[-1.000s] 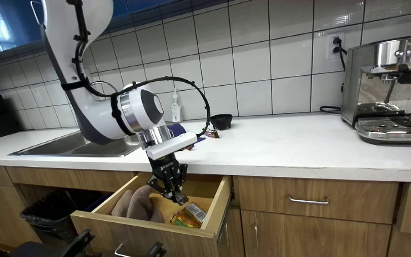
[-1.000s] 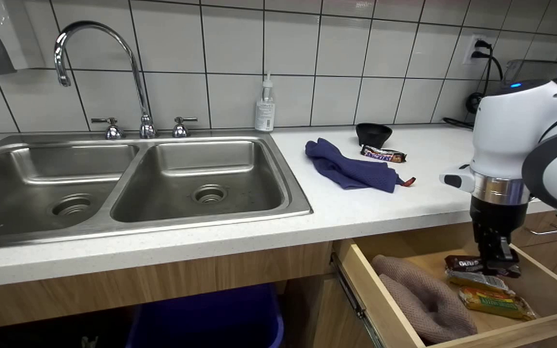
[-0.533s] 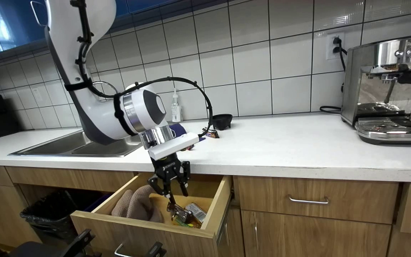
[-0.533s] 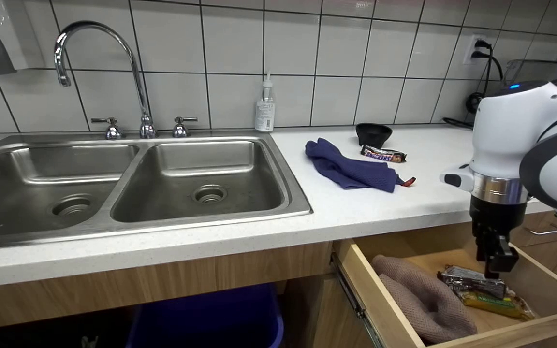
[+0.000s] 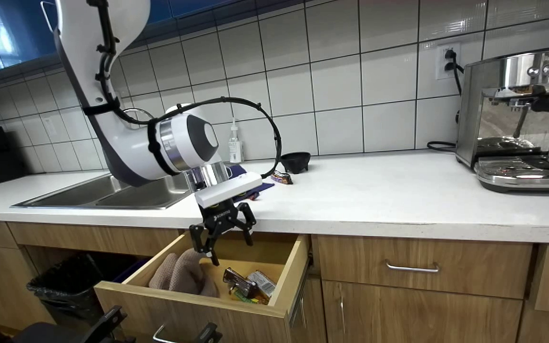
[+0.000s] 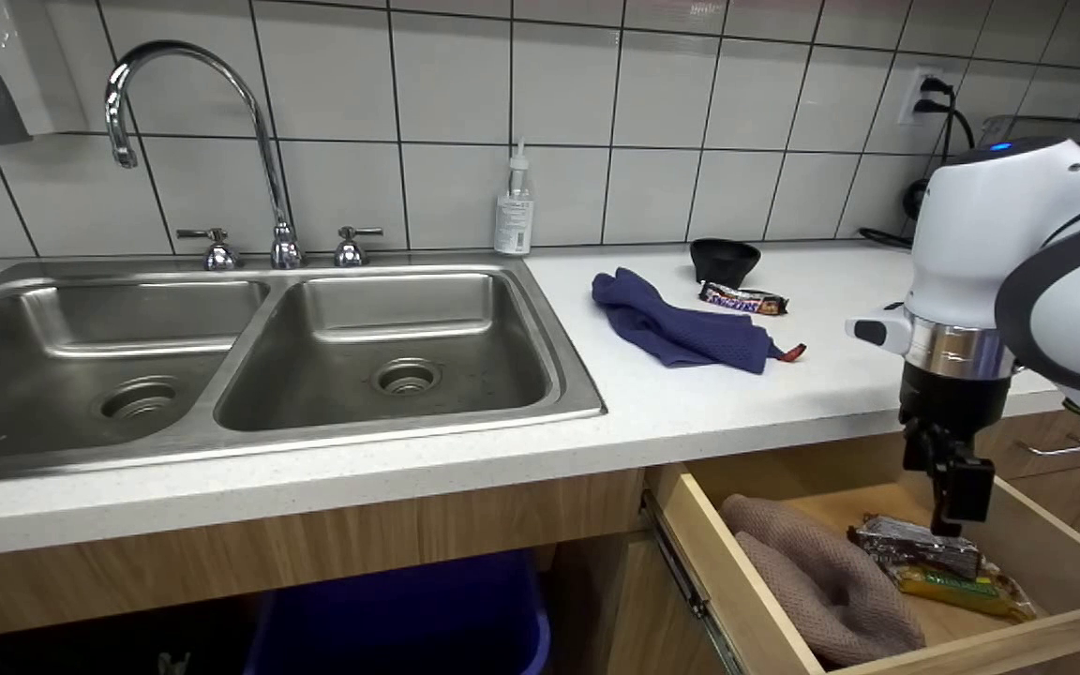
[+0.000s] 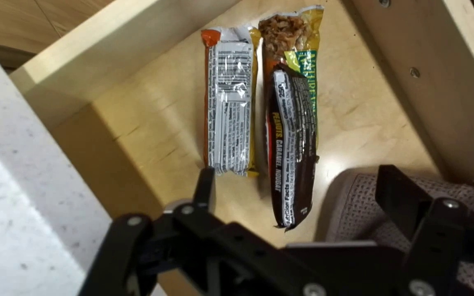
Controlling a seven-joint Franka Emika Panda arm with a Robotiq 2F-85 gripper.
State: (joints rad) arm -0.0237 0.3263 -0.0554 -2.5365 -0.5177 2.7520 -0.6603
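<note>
My gripper [image 5: 231, 252] stands wide open over the pulled-out drawer [image 5: 279, 286], with nothing between its fingers. Below it, a brown candy bar [image 7: 292, 152] lies in the drawer, its upper end resting across a yellow and green granola bar [image 7: 313, 37]. Beside these is another granola bar [image 7: 233, 102], barcode side up. The same brown wrapper [image 6: 915, 544] shows in an exterior view, near and below the fingertips. A brownish-pink knitted cloth [image 6: 812, 581] fills one side of the drawer; in the wrist view one finger [image 7: 397, 197] hides part of it.
The white countertop edge [image 7: 23, 172] runs close beside the gripper. On the counter are a blue cloth [image 6: 681, 323], a wrapped bar [image 6: 743, 298], a black bowl [image 6: 724, 261] and a soap bottle [image 6: 514, 211]. A sink [image 6: 409, 319] and an espresso machine [image 5: 522, 119] stand farther off.
A second ago the gripper was shut on the brown bar above the drawer. The jaws parted and the bar dropped onto the granola bars. The gripper has since risen slightly and opened wider.
</note>
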